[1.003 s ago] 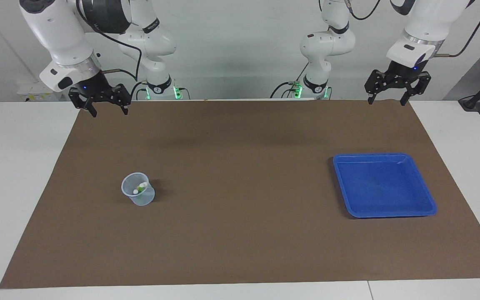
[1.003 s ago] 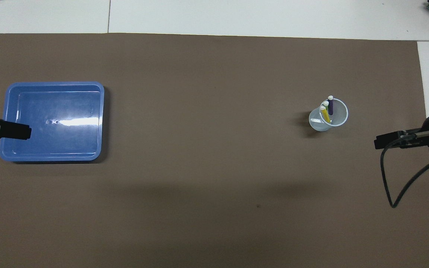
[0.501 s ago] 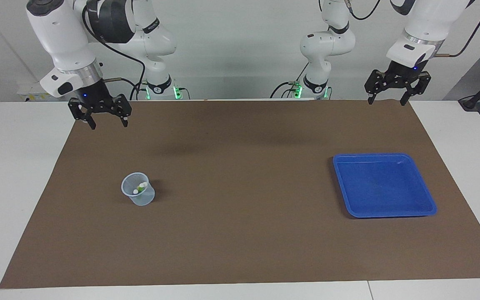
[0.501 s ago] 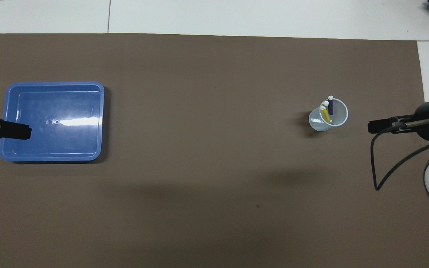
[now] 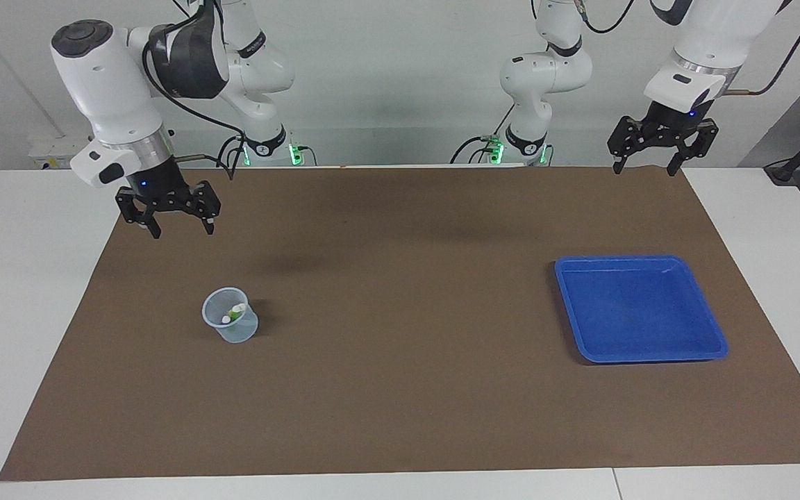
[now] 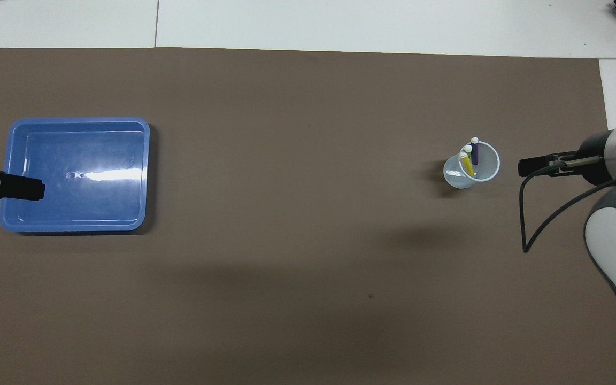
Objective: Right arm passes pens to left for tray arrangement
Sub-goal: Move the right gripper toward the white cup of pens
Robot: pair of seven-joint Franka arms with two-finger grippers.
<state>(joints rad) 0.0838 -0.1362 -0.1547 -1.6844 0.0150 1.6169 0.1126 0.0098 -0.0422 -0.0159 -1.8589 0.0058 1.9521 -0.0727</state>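
The right gripper point(image 5: 175, 223), fingers spread and empty, hangs up over the mat. Below and just ahead of it three slim marker pens point(image 6: 469, 157) stand in the small translucent plastic cup point(image 5: 230, 324). A skewed descent could tip that light cup. The left gripper point(image 5: 662, 148) waits spread, high up near the shallow bright-blue plastic tray point(image 5: 714, 346).

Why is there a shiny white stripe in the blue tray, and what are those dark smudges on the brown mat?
In the overhead view the tray floor mirrors a lamp above, a bright glare streak; in the facing view that tray shows almost no glare. The soft dark patches on the brown mat in both views look like the raised arms' blurry shadows, and the cup casts a small one beside it.
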